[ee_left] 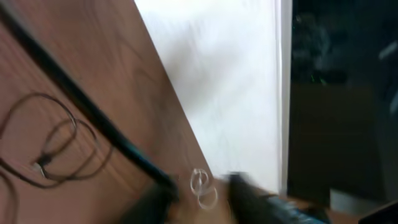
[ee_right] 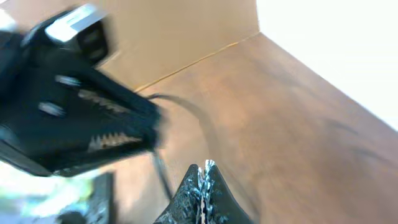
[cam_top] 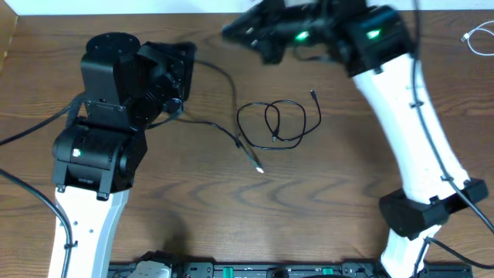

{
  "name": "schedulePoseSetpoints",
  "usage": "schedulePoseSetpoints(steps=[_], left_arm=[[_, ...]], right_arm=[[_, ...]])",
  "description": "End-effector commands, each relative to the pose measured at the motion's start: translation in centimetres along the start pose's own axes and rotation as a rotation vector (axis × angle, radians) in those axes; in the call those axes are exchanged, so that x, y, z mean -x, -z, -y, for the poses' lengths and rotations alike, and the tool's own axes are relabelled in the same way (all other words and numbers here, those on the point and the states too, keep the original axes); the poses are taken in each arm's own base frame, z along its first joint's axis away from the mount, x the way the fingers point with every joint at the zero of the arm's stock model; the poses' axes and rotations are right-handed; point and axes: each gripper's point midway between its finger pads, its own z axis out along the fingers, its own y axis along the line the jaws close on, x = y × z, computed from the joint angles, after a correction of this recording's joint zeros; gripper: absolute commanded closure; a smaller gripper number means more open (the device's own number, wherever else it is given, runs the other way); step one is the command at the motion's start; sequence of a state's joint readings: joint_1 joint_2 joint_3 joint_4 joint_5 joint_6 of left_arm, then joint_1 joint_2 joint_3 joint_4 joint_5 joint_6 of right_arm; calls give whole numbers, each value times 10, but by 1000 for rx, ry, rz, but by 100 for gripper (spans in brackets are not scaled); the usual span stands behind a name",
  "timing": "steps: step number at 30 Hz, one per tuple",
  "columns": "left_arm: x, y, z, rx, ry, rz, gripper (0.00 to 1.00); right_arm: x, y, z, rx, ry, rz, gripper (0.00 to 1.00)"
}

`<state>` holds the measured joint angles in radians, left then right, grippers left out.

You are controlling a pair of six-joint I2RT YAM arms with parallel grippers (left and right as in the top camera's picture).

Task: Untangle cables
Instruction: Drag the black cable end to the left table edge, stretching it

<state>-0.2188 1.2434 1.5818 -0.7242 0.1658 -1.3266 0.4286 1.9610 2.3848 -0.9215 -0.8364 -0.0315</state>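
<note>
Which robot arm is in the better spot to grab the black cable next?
Probably the left. The left gripper sits beside a strand of the black cable with its fingers apart. The right gripper is shut and up by the table's far edge, away from the loops.

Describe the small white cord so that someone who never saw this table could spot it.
Start at the wooden table and follow the white right arm toward its far end. Beyond it, by the table's far right corner, lies the white cord, a small thin loop. It is the only pale cord; the black cords lie around the table's middle.
</note>
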Motion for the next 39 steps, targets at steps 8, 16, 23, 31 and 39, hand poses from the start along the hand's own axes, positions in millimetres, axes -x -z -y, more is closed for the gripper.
schedulePoseSetpoints(steps=[8, 16, 23, 31, 39], left_arm=[[34, 9, -10, 83, -314, 196, 29], [33, 9, -17, 129, -480, 176, 43], [43, 14, -73, 410, -733, 137, 41], [117, 2, -130, 717, -662, 240, 35], [213, -51, -196, 920, -763, 196, 35]], right_arm=[[57, 180, 32, -313, -158, 289, 99], [30, 175, 39, -320, -233, 206, 99], [2, 149, 66, -318, -327, 113, 99], [-26, 137, 85, -339, -376, 22, 99], [-36, 137, 87, -357, -404, -10, 98]])
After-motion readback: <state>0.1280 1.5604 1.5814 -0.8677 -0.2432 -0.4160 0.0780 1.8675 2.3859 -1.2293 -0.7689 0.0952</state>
